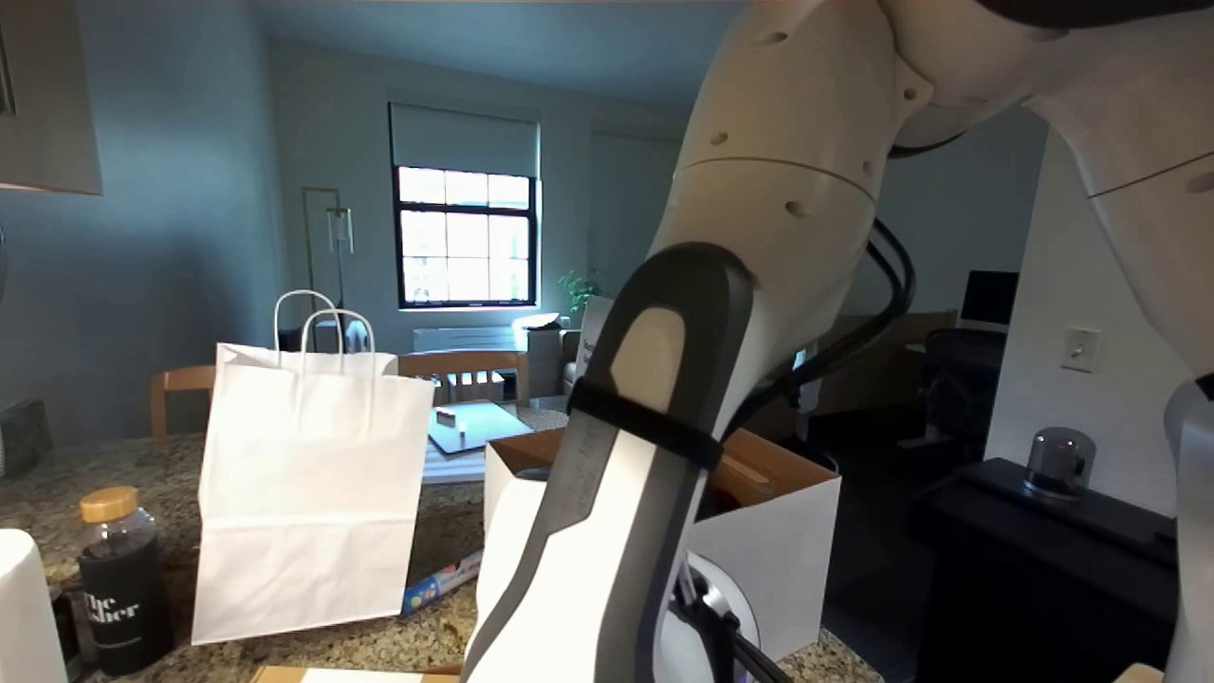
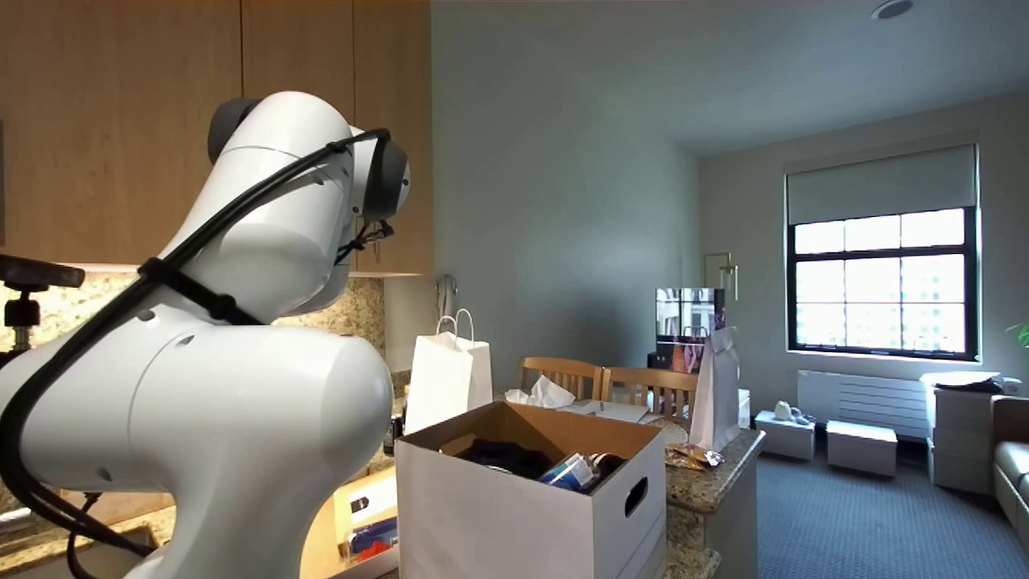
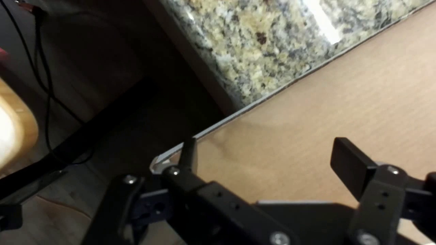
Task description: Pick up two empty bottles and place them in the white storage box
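The white storage box [image 1: 773,569] stands on the counter behind the arm; it also shows in an exterior view [image 2: 494,515] with its brown inside and oval hand-hole. It holds dark items and a bottle with a blue and white label [image 2: 571,473]. A bottle with a wooden cap and black sleeve [image 1: 119,593] stands upright at the left in an exterior view. My gripper [image 3: 269,158] is open, with nothing between its fingers, over a brown cardboard surface [image 3: 306,119] in the wrist view. In both exterior views the gripper is hidden or out of frame.
A white paper bag [image 1: 313,493] with loop handles stands between the wooden-capped bottle and the box. A colourful tube [image 1: 441,581] lies beside it. A low open carton [image 2: 366,523] with blue and red items sits by the arm. Granite counter edge [image 3: 218,75] drops to dark floor.
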